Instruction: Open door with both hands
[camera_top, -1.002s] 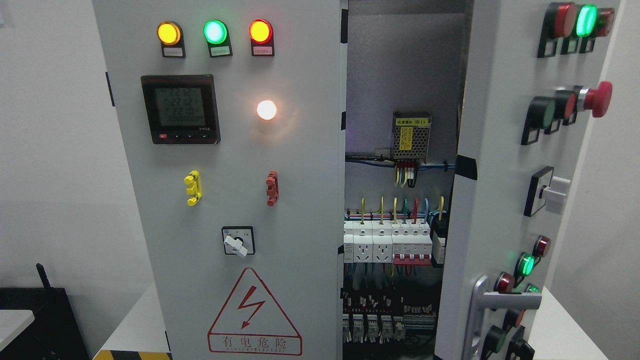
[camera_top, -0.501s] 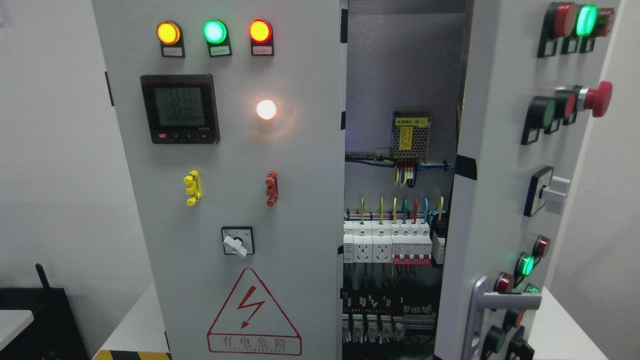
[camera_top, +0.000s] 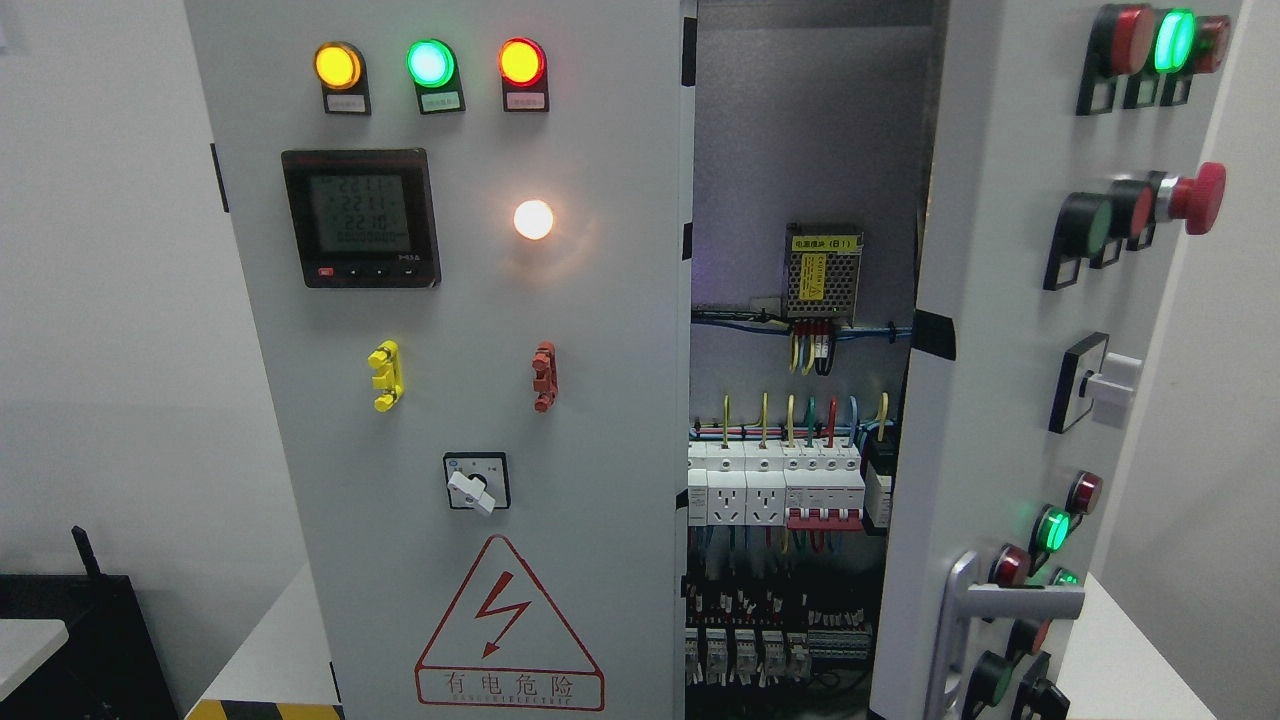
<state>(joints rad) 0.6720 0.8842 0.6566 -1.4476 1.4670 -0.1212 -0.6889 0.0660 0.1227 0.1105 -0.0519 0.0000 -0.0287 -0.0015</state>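
The big gray cabinet has two doors: the right door (camera_top: 1010, 330) is swung open and carries one silver handle (camera_top: 1010, 605) near its bottom, while the left door (camera_top: 450, 400) is shut and shows three round lights (camera_top: 430, 63) on top, one meter screen (camera_top: 360, 218) and one red warning triangle (camera_top: 509, 625). Between the doors a tall gap shows the wires and white breakers (camera_top: 775, 485) inside. Nothing in view has moved since a moment ago, and neither robot hand is in the picture, so I cannot tell if they are open or closed.
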